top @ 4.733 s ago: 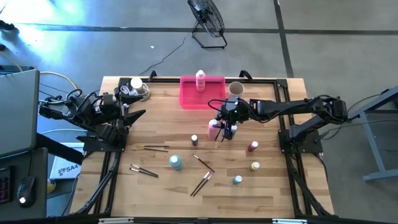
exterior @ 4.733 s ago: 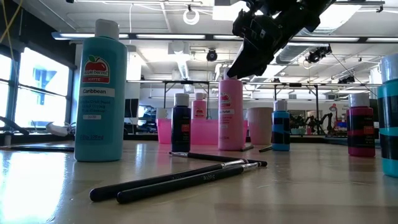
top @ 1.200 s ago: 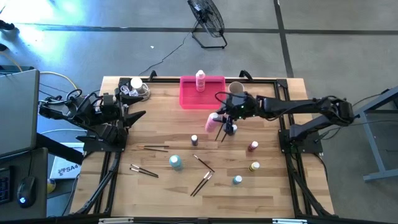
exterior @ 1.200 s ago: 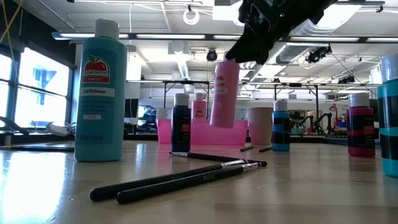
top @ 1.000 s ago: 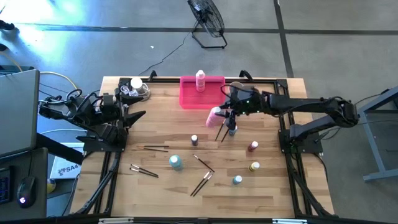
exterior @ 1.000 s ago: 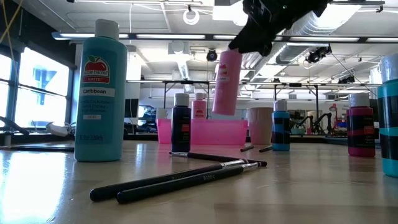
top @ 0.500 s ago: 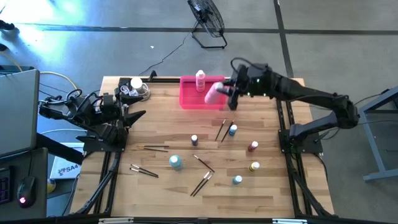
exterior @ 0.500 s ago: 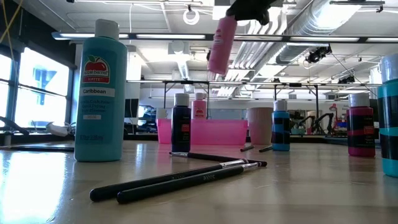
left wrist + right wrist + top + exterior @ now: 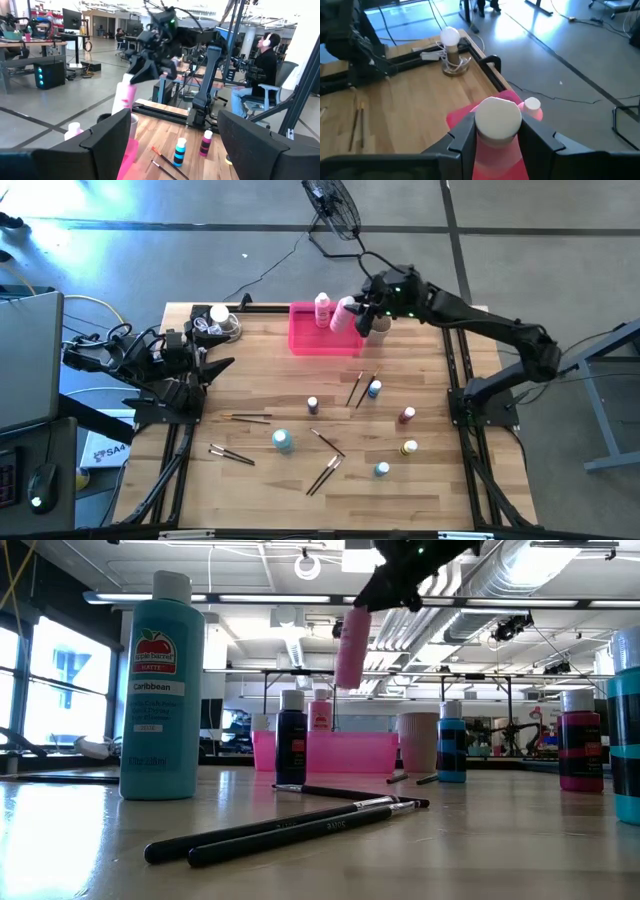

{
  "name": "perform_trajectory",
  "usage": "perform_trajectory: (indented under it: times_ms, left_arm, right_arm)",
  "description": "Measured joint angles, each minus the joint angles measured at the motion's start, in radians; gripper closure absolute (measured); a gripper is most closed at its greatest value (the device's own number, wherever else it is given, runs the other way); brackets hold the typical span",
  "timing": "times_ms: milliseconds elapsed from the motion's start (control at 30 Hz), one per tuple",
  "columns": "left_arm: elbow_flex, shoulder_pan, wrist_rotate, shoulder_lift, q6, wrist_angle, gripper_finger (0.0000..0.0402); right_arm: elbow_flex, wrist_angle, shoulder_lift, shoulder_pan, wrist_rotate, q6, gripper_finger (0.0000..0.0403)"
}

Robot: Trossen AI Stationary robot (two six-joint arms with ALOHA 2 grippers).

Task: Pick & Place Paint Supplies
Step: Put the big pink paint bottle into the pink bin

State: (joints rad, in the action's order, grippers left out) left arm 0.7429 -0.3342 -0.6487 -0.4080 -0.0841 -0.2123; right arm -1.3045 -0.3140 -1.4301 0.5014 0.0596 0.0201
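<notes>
Holding pink bottle (image 9: 343,316) in right gripper (image 9: 362,315), fingers (image 9: 462,131) clamped either side just under its white cap, bottle lifted clear over far right end of pink tray (image 9: 300,338). Second pink bottle (image 9: 322,308) stands in tray, just beside (far edge). I see beige cup (image 9: 418,741) right of tray. Left gripper (image 9: 218,368) parked at left table edge, jaws spread wide, nothing between. Teal bottle (image 9: 283,440), small bottles, brushes (image 9: 325,474) on wood table (image 9: 260,490).

Grey concrete floor (image 9: 150,250), black floor fan (image 9: 335,205), ceiling strip lights (image 9: 240,600), large windows (image 9: 60,690)
</notes>
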Motion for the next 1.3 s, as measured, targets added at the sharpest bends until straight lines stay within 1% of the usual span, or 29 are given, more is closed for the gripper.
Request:
perform_trajectory:
  times_ms: [167, 300, 533, 700, 1067, 1300]
  left_arm:
    - [0.000, 0.000, 0.003, 0.000, 0.000, 0.000, 0.0108]
    - [0.000, 0.000, 0.003, 0.000, 0.000, 0.000, 0.0108]
    - [0.000, 0.000, 0.003, 0.000, 0.000, 0.000, 0.0108]
    - [0.000, 0.000, 0.002, 0.000, 0.000, 0.000, 0.0108]
    - [0.000, 0.000, 0.002, 0.000, 0.000, 0.000, 0.0108]
    - [0.000, 0.000, -0.002, 0.000, 0.000, 0.000, 0.0108]
  right_arm:
    - [0.000, 0.009, -0.055, 0.044, -0.002, -0.025, 0.0289]
    - [0.000, 0.021, -0.085, 0.082, 0.021, -0.025, 0.0286]
    - [0.000, 0.072, -0.149, 0.121, 0.025, -0.024, 0.0288]
    - [0.000, 0.072, -0.193, 0.147, 0.022, -0.025, 0.0286]
    - [0.000, 0.112, -0.256, 0.185, 0.022, -0.025, 0.0288]
    - [0.000, 0.118, -0.278, 0.187, 0.021, -0.020, 0.0283]
